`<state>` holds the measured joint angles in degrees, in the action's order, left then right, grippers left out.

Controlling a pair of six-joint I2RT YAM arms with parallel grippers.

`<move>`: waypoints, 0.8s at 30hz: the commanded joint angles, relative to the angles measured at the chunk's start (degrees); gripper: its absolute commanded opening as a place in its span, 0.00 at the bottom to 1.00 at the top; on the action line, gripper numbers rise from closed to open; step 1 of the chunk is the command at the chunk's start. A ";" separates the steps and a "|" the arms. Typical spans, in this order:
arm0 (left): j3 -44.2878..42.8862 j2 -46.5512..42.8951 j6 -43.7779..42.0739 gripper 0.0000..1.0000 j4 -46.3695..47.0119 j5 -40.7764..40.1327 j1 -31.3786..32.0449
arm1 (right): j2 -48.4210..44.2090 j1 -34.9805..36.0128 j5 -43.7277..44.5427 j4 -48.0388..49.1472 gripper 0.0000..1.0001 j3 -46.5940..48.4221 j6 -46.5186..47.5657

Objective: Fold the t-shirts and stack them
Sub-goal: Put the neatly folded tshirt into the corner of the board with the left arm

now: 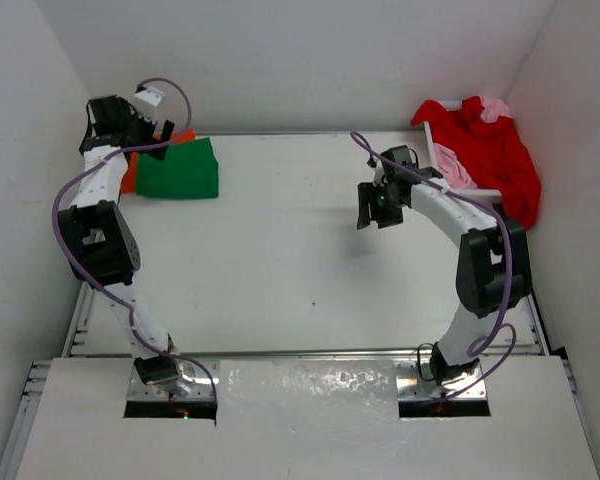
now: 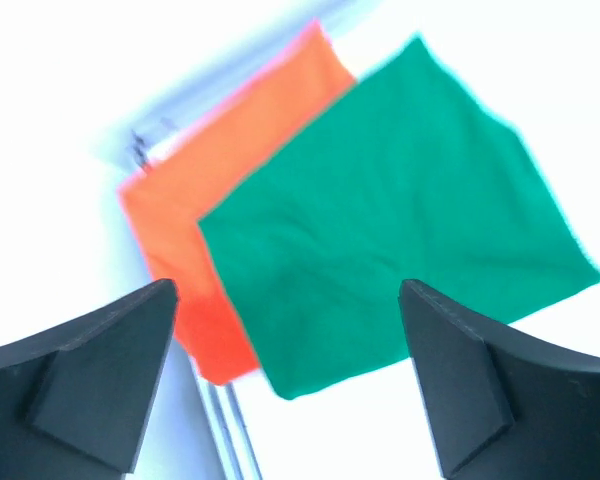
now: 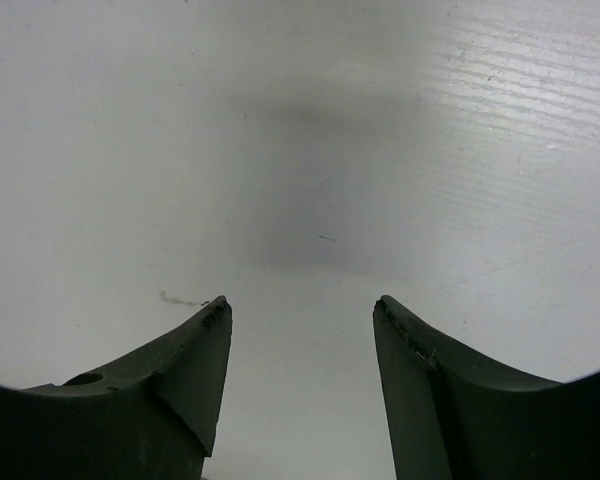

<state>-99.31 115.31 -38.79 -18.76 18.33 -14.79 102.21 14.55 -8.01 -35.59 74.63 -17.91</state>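
A folded green cloth t-shirt (image 2: 395, 215) is seen lying on a folded orange cloth t-shirt (image 2: 235, 160). It is skewed, so an orange strip is left showing along one side. In the overhead view the pair is found at the upper left. The left gripper (image 2: 287, 290) is held above them, jaws spread wide with nothing between. The right gripper (image 3: 300, 305) is likewise parted and empty over the bare white tabletop (image 3: 430, 150), right of centre.

A crumpled red t-shirt (image 1: 495, 150) and a light pink t-shirt (image 1: 458, 172) are heaped over a white plastic basket (image 1: 432, 140) at the upper right, unfolded.

If the red shirt is pinched carelessly, the pink one or the basket could be dragged along. The crooked stack could be worsened by later shirts, and the green fold undone by a snagging finger.
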 commanded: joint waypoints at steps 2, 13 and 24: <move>-4.93 -8.25 8.10 1.00 -2.33 1.99 -0.24 | -4.30 0.13 0.10 1.05 0.58 -0.71 0.51; -2.66 -17.30 15.58 1.00 -15.94 -4.35 -3.93 | -11.59 -0.13 0.01 2.64 0.58 -5.11 0.51; 12.20 -26.89 14.18 1.00 -23.42 -5.32 -7.89 | -20.82 -6.45 -1.21 3.86 0.80 -7.05 1.56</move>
<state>-87.31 92.53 -24.12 -40.84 13.43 -22.61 84.29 10.72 -8.16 -34.41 67.18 -17.43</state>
